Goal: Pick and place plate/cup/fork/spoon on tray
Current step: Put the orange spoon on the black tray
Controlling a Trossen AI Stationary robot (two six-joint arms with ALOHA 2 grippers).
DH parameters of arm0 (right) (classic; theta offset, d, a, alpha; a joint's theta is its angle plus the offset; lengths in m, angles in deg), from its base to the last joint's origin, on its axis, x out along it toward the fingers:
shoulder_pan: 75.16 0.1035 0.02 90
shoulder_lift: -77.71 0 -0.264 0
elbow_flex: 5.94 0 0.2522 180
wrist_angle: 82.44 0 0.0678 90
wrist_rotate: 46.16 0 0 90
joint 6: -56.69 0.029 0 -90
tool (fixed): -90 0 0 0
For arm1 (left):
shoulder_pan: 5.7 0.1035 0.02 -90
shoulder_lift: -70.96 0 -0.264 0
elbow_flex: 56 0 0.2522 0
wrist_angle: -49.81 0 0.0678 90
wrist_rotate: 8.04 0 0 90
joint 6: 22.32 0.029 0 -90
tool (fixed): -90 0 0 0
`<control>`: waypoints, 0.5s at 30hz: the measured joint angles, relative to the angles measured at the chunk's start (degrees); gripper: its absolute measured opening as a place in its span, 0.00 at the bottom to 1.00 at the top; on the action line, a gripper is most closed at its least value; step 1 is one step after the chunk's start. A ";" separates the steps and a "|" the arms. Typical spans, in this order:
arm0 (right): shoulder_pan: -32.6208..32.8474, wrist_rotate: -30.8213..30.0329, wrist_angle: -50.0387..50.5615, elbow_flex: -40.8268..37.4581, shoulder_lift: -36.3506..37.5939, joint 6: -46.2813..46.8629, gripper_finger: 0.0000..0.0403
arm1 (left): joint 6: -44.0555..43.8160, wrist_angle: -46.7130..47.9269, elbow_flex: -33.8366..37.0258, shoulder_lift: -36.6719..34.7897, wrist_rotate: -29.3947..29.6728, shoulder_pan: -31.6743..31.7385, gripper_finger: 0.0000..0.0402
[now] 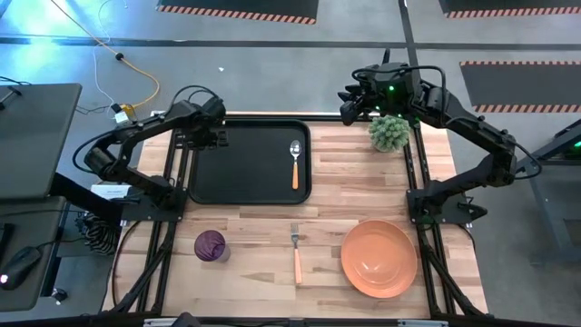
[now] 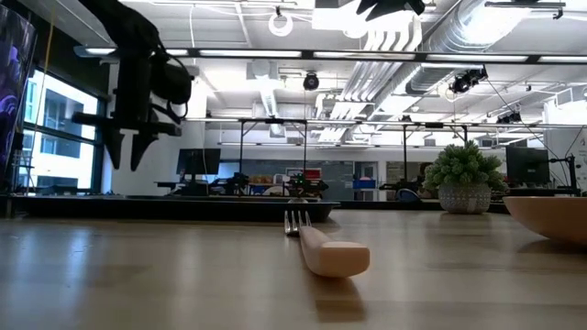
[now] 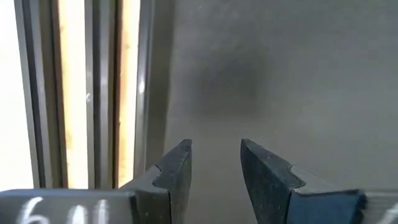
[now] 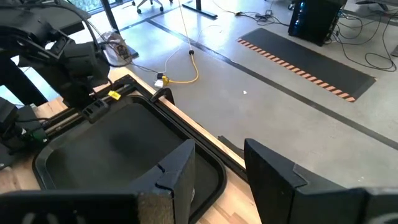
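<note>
Nearest the table's front edge, well short of the tray point(image 1: 250, 186), lie the purple cup point(image 1: 211, 245), the orange-handled fork point(image 1: 296, 252) and the orange plate point(image 1: 379, 258). The spoon point(image 1: 294, 163) rests inside the tray, toward its right rim. The left gripper point(image 1: 215, 138) hovers over the tray's left part, jaws parted and empty. Beyond the tray's far right corner, the right gripper point(image 1: 348, 109) hangs parted and empty. White characters show on the left gripper.

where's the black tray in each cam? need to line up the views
High view: the tray lies at the table's far left, with the spoon on its right part.
Low view: a thin dark band across the far table edge.
Left wrist view: the dark surface past the open left gripper.
Right wrist view: at left.
Shared landmark: the tray's raised rim.
</note>
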 joint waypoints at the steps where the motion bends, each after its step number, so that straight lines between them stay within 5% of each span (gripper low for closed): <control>1: 0.00 0.01 -0.02 0.00 0.00 0.00 0.32 | -0.78 0.00 0.62 0.00 0.07 0.00 0.32; 15: 0.00 0.23 0.61 -0.02 -0.02 0.69 0.32 | -2.84 -0.15 6.19 0.00 4.54 0.00 0.32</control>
